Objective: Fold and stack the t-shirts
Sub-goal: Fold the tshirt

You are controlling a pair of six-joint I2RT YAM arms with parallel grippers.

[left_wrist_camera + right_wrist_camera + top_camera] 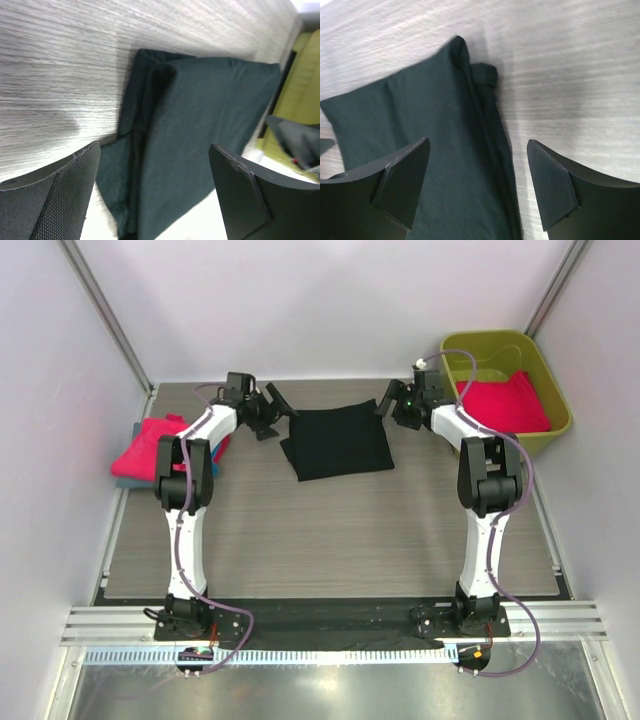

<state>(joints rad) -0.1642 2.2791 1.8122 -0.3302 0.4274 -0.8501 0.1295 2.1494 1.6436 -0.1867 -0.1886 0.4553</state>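
Observation:
A black t-shirt (338, 441) lies folded into a rectangle at the back middle of the table. My left gripper (272, 412) hovers open just off its far left corner, nothing between its fingers. In the left wrist view the black t-shirt (200, 130) lies flat below the open left gripper (155, 155). At the shirt's far right corner my right gripper (395, 405) stands open and empty. The right wrist view shows the black t-shirt (435, 150) and its layered edge under the open right gripper (477, 150). Hot-pink t-shirts (150, 447) lie folded at the left on a blue t-shirt (137, 429).
An olive-green tub (524, 352) stands at the back right with a hot-pink t-shirt (505, 402) inside. The wooden table (330, 540) stretches bare towards the arm bases. White walls close the left, back and right sides.

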